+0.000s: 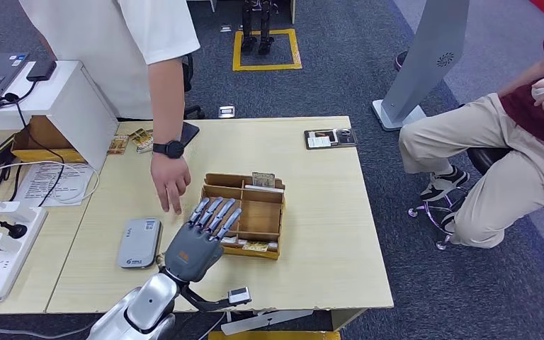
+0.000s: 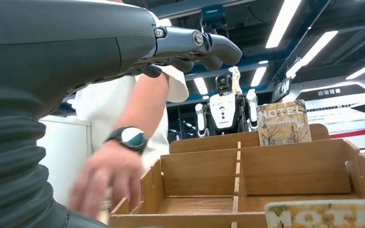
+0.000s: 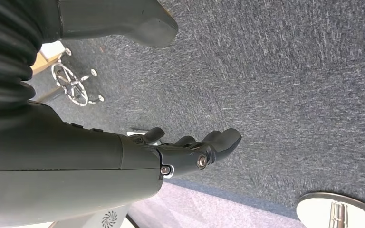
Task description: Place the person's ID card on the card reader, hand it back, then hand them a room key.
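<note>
Reaching with flat, empty fingers, the left hand (image 1: 197, 244) could bump the person's hand (image 1: 170, 185) at 11 o'clock, or the wooden box (image 1: 263, 212).

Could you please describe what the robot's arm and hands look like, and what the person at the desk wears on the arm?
The left hand has a dark grey back and silvery-blue fingers on a shiny silver arm. The right hand is dark grey with a ribbed cover. The person's arm has a short white sleeve and a black wristwatch.
</note>
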Motion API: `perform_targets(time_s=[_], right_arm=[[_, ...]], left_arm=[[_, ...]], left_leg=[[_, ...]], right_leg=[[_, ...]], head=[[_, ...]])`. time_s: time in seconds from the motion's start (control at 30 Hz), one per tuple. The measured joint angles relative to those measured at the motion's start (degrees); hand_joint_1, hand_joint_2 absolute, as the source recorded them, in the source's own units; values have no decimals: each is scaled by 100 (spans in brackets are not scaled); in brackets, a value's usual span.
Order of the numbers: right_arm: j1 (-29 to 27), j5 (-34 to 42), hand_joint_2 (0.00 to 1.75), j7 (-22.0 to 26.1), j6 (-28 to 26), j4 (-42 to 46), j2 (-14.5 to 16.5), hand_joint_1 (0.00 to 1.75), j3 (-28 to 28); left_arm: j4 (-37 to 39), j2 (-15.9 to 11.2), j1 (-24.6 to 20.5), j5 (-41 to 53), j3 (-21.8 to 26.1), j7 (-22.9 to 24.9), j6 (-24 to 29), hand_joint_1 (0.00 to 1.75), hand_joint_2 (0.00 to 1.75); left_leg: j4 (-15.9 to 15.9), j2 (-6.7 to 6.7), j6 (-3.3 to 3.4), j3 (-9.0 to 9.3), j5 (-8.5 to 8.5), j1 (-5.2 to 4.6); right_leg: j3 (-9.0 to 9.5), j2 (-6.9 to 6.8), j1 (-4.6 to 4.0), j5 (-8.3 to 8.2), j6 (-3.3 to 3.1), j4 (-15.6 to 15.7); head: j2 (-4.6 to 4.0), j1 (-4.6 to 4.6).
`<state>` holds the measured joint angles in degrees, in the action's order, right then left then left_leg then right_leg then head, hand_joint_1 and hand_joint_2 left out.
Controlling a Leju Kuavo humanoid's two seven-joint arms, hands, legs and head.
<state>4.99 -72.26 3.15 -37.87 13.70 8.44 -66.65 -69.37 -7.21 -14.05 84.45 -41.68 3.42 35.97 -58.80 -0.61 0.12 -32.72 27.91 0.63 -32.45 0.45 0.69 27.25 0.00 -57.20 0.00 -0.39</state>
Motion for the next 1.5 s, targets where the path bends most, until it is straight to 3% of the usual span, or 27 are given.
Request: perform_targets(time_s=[0.37,0.63,1.03,1.17,1.5], right_arm=[[-2,73,175,0,-24,0,-11,0,-2],[-7,155,175,46,-29,0,-21,0,-5],[-6,205,175,66,-30,0,-27,0,-21],[-3,191,175,64,-29,0,-27,0,-21],[8,113,175,57,-25,0,-27,0,-17]], left_arm=[[-236,-67,241,-816,2,-693,203,0,175],[-686,-324,578,-1200,2,-1151,-160,0,175],[-931,-557,623,-1448,-145,-1356,-593,0,175],[-919,-490,606,-1466,-258,-1327,-656,0,175],[-605,-7,324,-1678,-475,-1415,-717,0,175]], left_leg=[[0,0,0,0,1,0],[0,1,0,0,0,0],[0,1,-2,1,-1,0],[0,1,-2,1,-1,0],[0,2,-2,3,-1,-1]], right_leg=[[0,1,0,0,0,0],[-1,0,0,1,0,0],[-1,0,0,0,-1,0],[-2,0,0,0,-1,0],[-1,1,1,-3,-2,0]], head=[[0,0],[0,1],[0,1],[0,1],[0,0]])
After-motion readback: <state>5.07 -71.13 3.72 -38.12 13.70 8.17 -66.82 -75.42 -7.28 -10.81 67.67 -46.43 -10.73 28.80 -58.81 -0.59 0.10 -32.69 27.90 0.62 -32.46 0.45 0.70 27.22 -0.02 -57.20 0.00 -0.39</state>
